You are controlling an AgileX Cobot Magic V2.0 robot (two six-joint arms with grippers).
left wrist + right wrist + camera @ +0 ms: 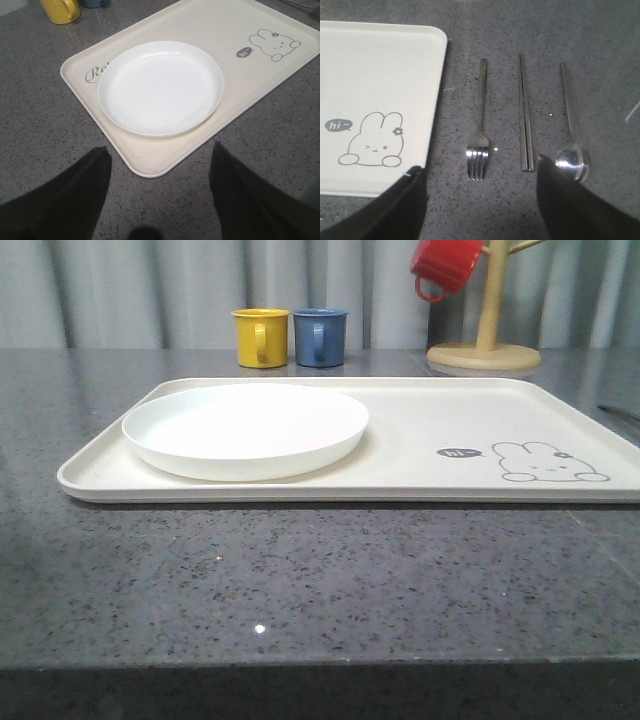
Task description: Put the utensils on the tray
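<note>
We see a large rectangular cream plastic tray (pixel 420 430) with a low raised rim lying on the speckled dark grey stone table (pixel 300 580). A round shallow white plate (pixel 245 428) sits on the tray's left half, and a grey rabbit drawing (pixel 548 462) marks its right end. Behind the tray stand a yellow mug (pixel 260 337) and a blue mug (pixel 320 337) side by side, and a red mug (pixel 445 264) hangs on a wooden mug tree (pixel 487 340).

In our left wrist view the left gripper (pixel 160 200) hovers with its jaws spread wide and nothing between them; the plate and the tray's near corner lie just beyond the gap.

In our right wrist view the right gripper (pixel 480 205) also has its jaws spread and empty. Off the tray, on the bare table, three utensils lie parallel: a shiny silver metal four-tined fork (pixel 479 145) nearest the tray's edge, then a pair of slim flat chopsticks (pixel 524 112), then a long-handled oval-bowled spoon (pixel 571 150). The fork's tines and the chopstick ends point into the gap between the fingers, while the spoon's bowl lies just beside the dark finger (pixel 575 210) on that side.
</note>
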